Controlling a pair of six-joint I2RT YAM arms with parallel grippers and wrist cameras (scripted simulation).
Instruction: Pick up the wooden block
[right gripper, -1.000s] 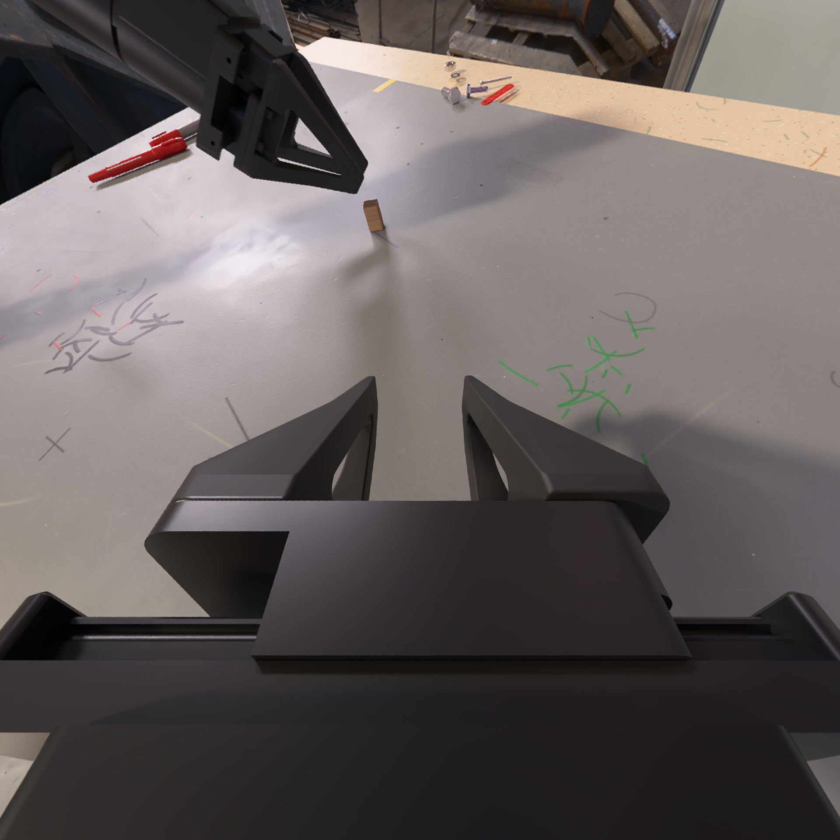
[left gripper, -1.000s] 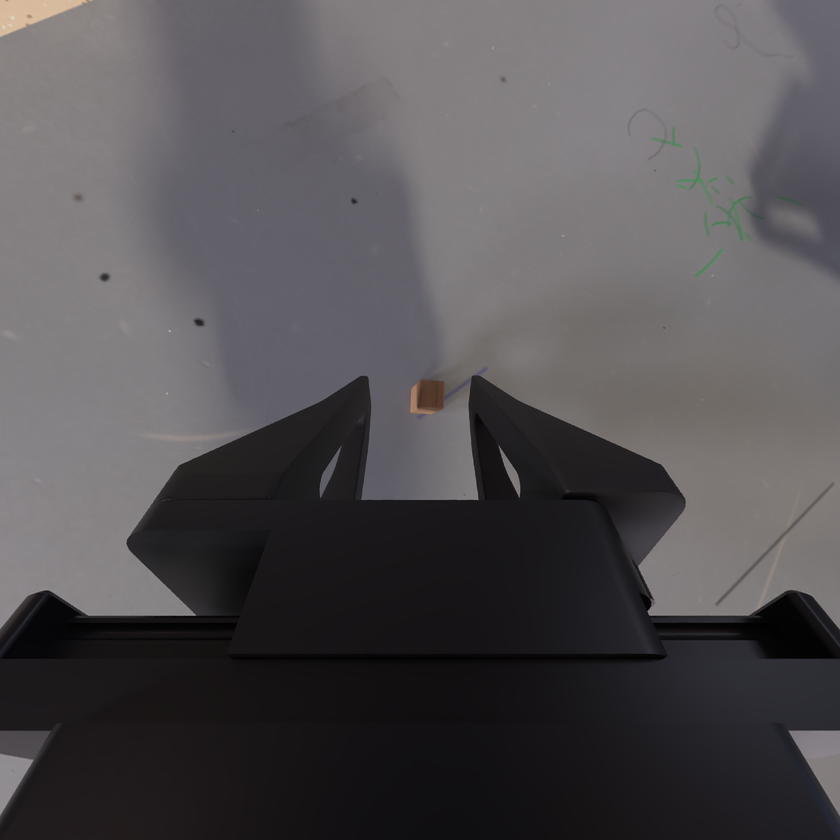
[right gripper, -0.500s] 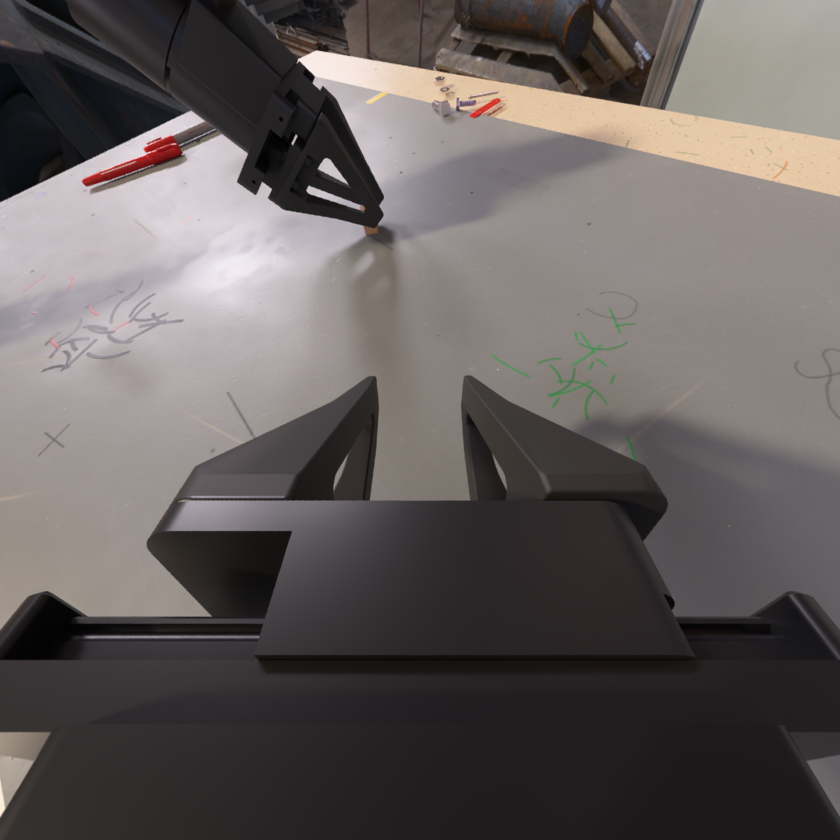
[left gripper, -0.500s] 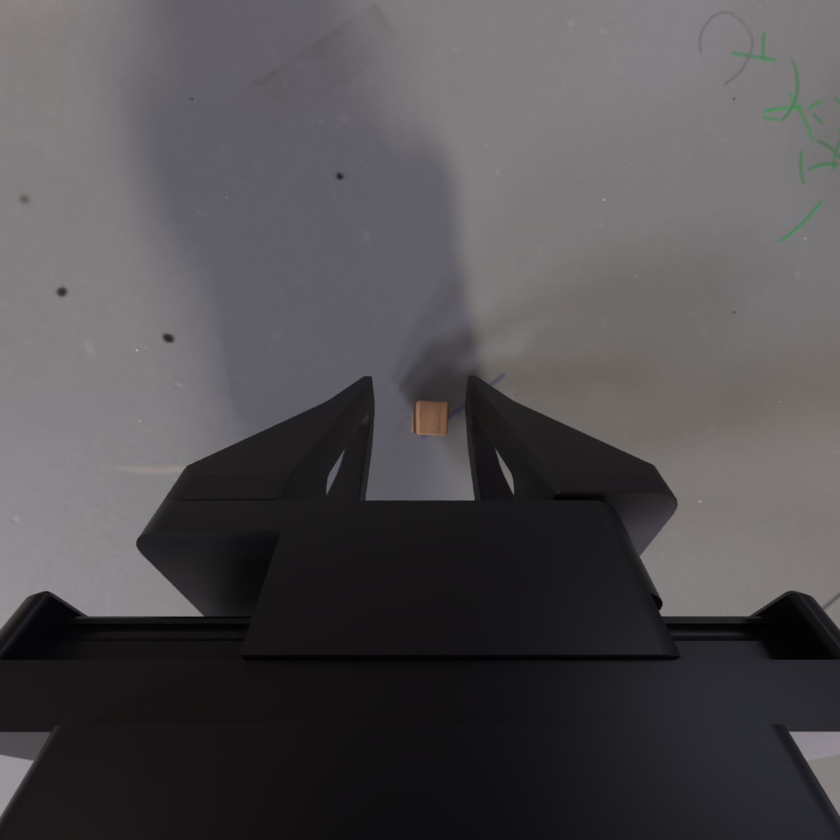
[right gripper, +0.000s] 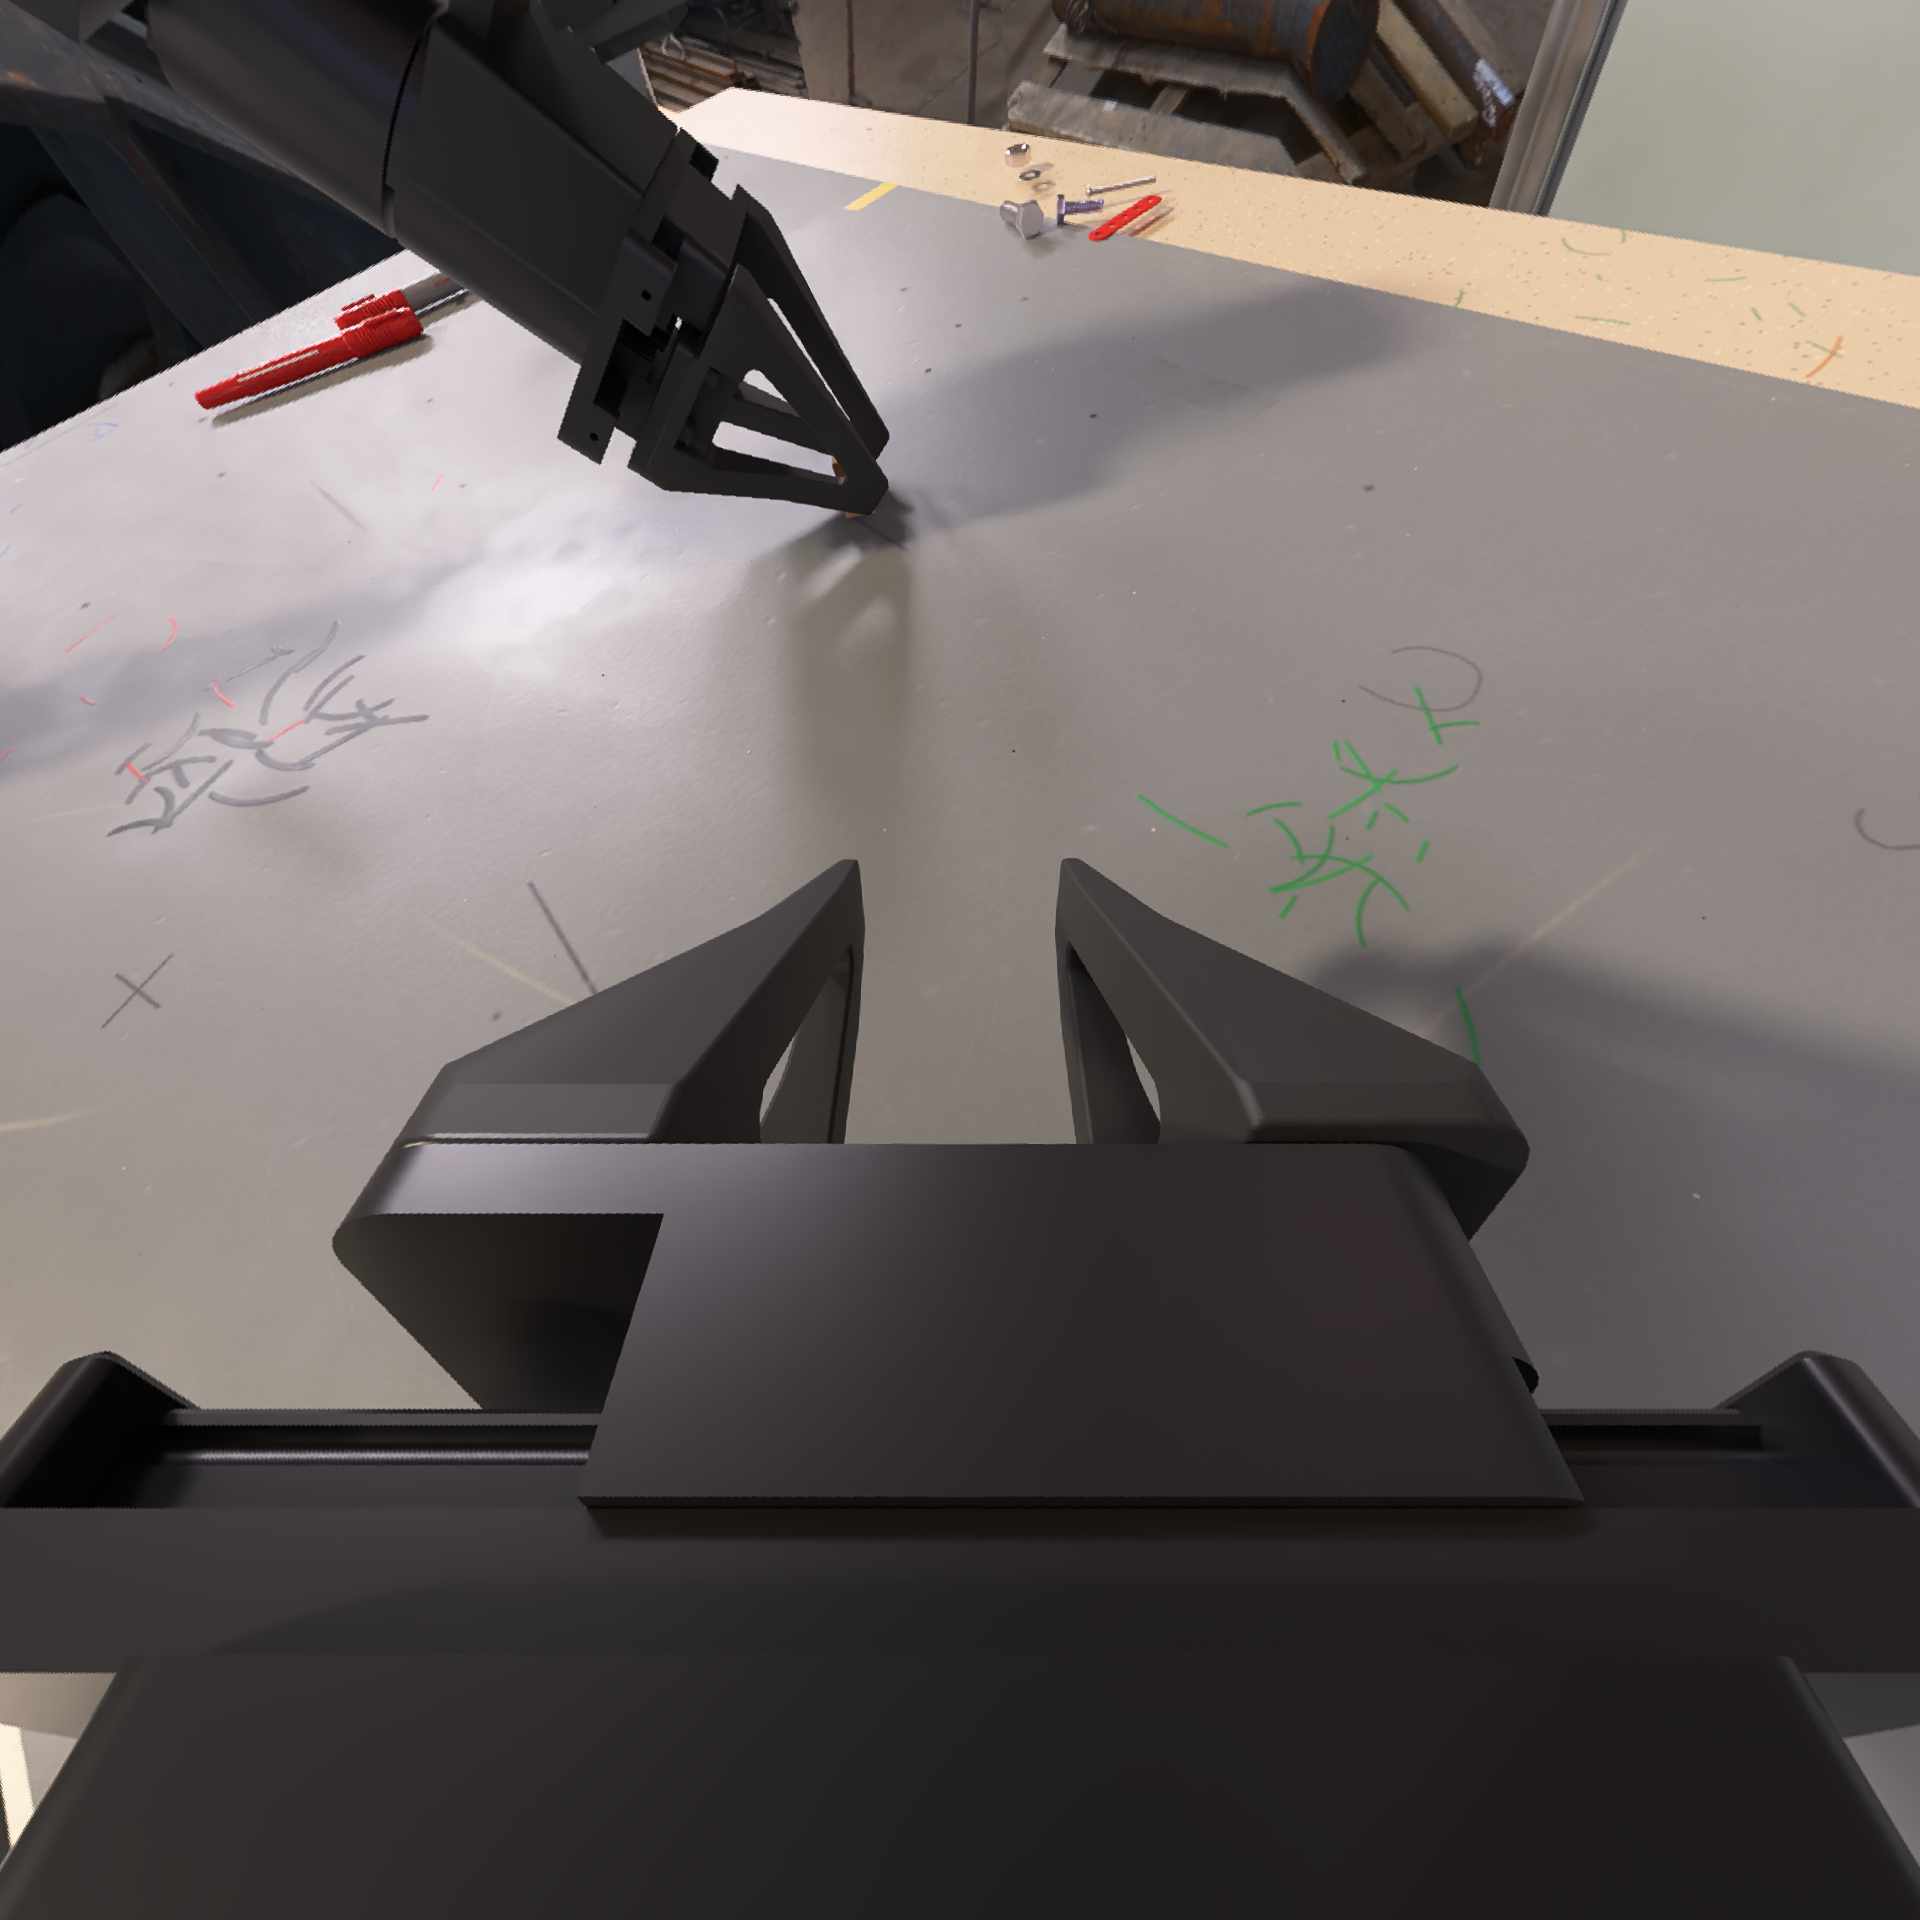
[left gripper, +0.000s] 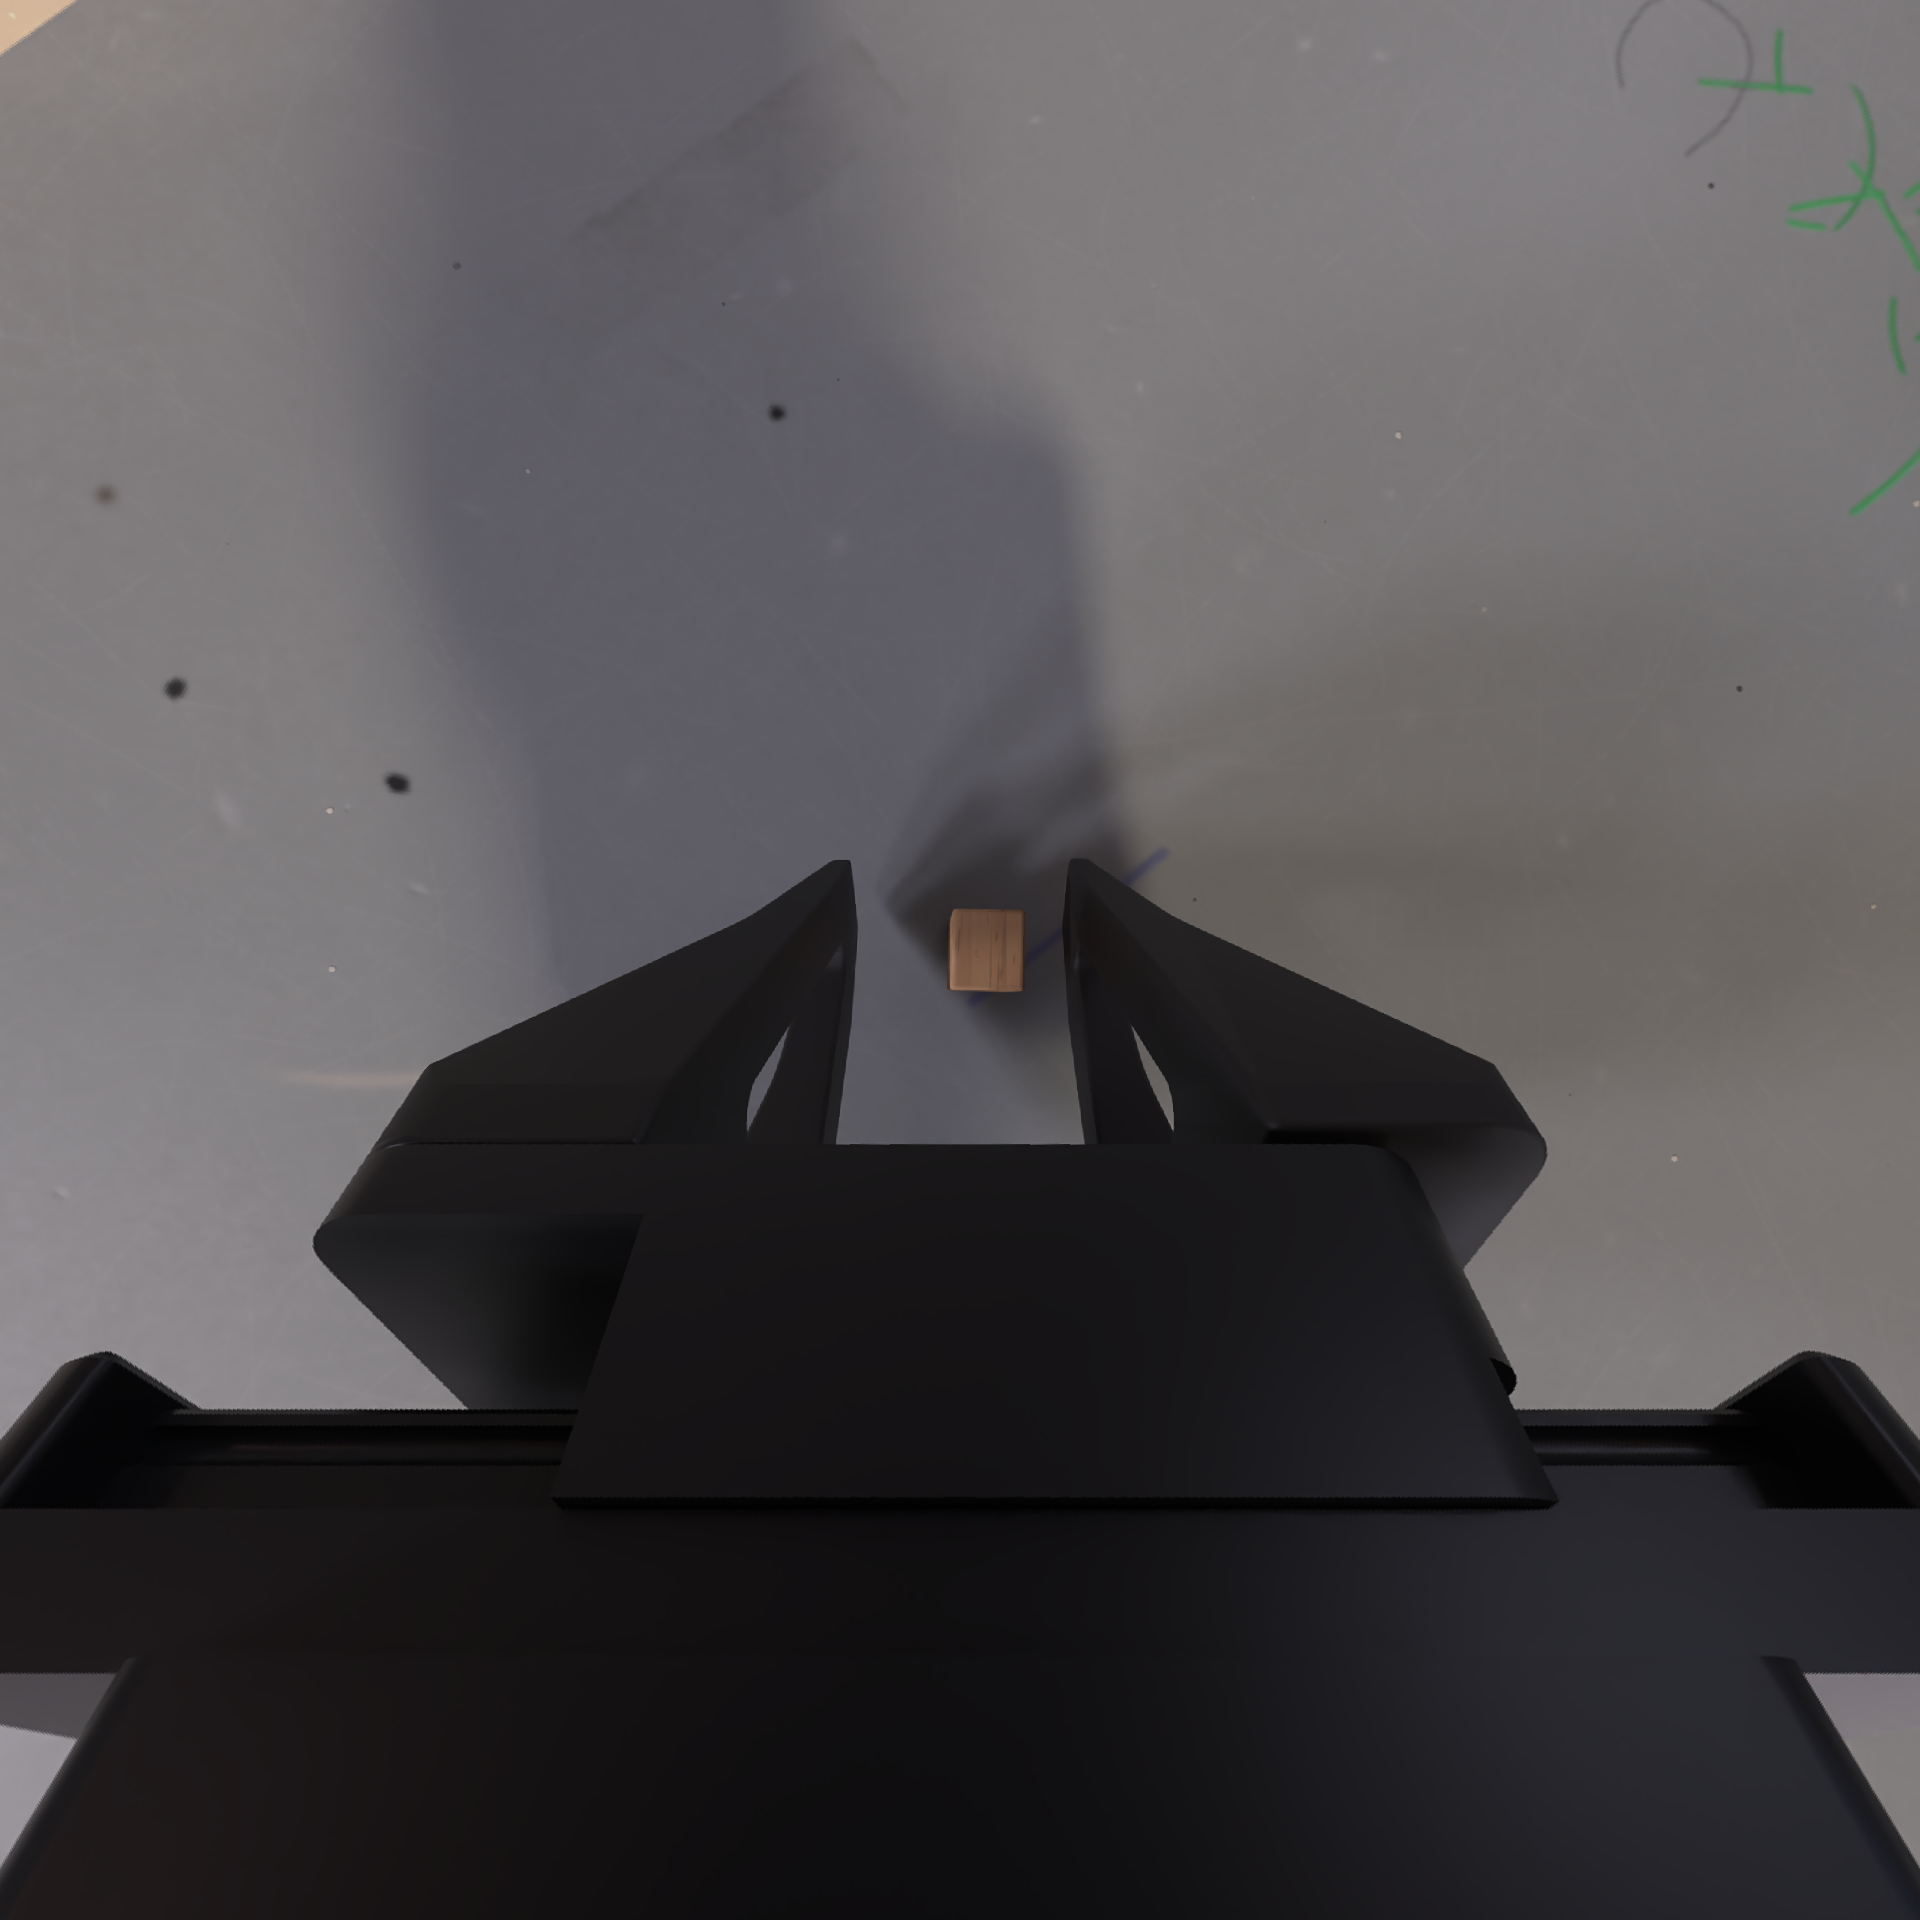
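Your left gripper [left gripper: 959, 883] is standing spread wide around the wooden block [left gripper: 985, 950], gripping nothing; the block is sitting on the grey table [left gripper: 1455, 623] between its fingers, nearer the right one, touching neither. Your right gripper [right gripper: 958, 883] is hanging well apart, parted and empty. From its view, the left fingertips are hiding nearly all of the block.

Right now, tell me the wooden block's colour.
Light tan with faint grain, the wooden block shows best in the left wrist view.
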